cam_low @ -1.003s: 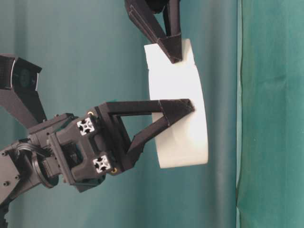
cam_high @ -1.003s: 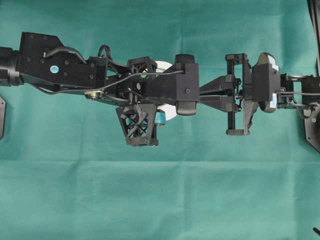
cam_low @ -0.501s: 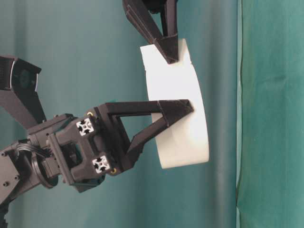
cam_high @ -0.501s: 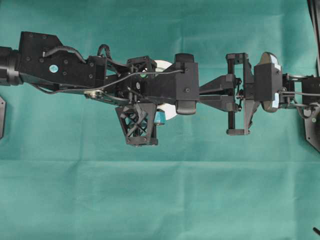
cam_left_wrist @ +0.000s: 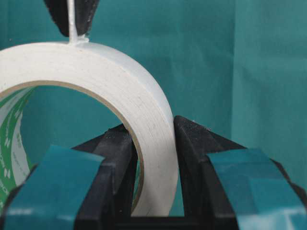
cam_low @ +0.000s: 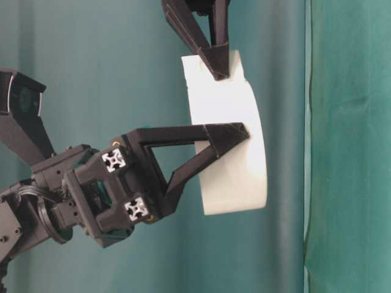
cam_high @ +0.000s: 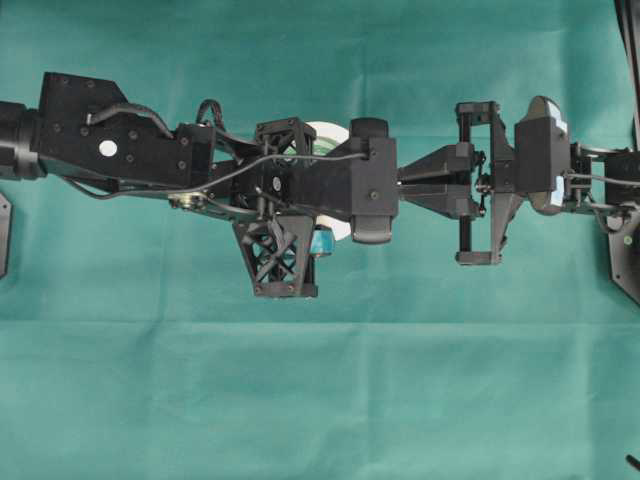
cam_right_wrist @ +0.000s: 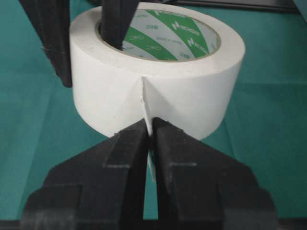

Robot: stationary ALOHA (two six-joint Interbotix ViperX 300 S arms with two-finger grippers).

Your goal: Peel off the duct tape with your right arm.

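The duct tape [cam_right_wrist: 158,81] is a white roll with a green-printed core, held up off the table. My left gripper [cam_left_wrist: 151,129] is shut on the roll's wall [cam_left_wrist: 153,143], one finger inside the core and one outside. My right gripper [cam_right_wrist: 149,125] is shut on the thin white tail [cam_right_wrist: 147,108] that stands off the roll's outer face. In the left wrist view the tail [cam_left_wrist: 72,24] runs up between the right arm's black tips. From overhead the roll [cam_high: 326,132] is mostly hidden under the left wrist, and the right gripper [cam_high: 403,184] meets it from the right. At table level the roll [cam_low: 235,116] sits between both grippers.
A green cloth [cam_high: 320,400] covers the table, with a fold line [cam_high: 320,322] across its width. Black mounts stand at the right edge [cam_high: 625,260] and the left edge [cam_high: 3,235]. Both arms span the middle band of the overhead view.
Both arms and the roll have shifted very slightly, the left gripper a little down and the right one a little up in the overhead view. Both grips look the same as before.
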